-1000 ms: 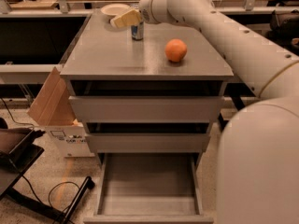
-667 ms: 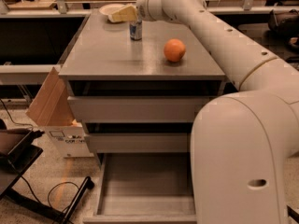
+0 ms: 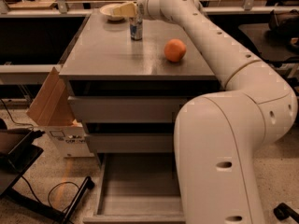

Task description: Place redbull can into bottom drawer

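Tool (image 3: 125,10) hangs over worktop's (image 3: 107,55) back edge; can't tell if open/closed. Far below it, bottom drawer (image 3: 140,190) is pulled out, ready for drop-in. Directly under tool, redbull can (image 3: 136,28) stands upright, prob. lined up for grasp.

Cream-white rounded arm (image 3: 224,55) dotted with small dark holes; yellowish tool (image 3: 128,10) by the redbull can (image 3: 136,29).

No text legible. The white box (image 3: 70,139) left of the grey cabinet (image 3: 112,59) carries dark print, unreadable. The redbull can (image 3: 136,28), far on the cabinet top just under the gripper (image 3: 127,9), shows blue markings, brand not readable.
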